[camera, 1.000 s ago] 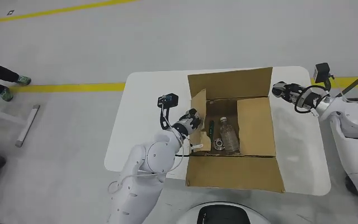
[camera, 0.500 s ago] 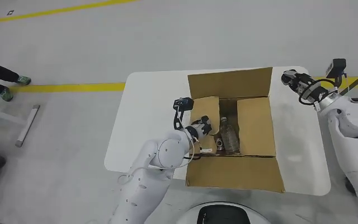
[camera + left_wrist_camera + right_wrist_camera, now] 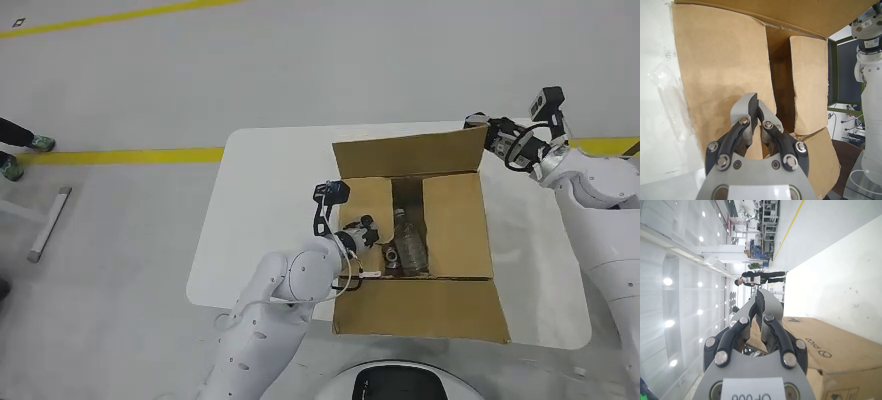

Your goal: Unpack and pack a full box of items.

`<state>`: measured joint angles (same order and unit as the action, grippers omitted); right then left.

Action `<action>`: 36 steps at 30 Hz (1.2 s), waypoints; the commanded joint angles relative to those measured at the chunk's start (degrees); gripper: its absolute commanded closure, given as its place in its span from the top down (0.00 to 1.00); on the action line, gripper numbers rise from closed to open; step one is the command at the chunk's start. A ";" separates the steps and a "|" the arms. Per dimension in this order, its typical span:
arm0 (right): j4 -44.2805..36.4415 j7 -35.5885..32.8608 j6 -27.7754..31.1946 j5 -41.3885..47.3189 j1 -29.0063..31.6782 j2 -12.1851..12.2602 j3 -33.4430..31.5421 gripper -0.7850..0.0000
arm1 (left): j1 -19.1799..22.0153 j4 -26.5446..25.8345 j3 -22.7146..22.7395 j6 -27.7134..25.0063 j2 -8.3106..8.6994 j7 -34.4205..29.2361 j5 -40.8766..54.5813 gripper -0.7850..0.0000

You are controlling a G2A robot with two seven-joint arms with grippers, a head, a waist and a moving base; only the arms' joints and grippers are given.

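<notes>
Swinging inward, the right hand (image 3: 759,302) has reached the 3 o'clock end of the box's (image 3: 420,305) upright 12 o'clock flap (image 3: 410,153), fingers closed and empty. That flap runs 9-to-3. The left hand (image 3: 754,100), likewise closed and empty, sits over the folded 9 o'clock flap (image 3: 368,198), farther away.

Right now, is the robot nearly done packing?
Partly. A bottle lies inside the box, and both side flaps are folded in. The left end effector rests on one; the right end effector is at the far flap, which stands up. The near flap hangs open.
</notes>
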<state>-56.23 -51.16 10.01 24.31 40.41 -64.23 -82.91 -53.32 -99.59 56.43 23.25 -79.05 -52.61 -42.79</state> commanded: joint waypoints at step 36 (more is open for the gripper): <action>-19.30 -13.88 2.52 -11.54 15.47 4.59 -3.18 0.00 | -14.28 -22.16 16.38 6.13 3.16 -3.10 -6.94 1.00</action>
<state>-75.08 -65.32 12.55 13.52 55.75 -59.70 -86.26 -67.60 -121.75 72.81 29.37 -75.89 -55.71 -49.73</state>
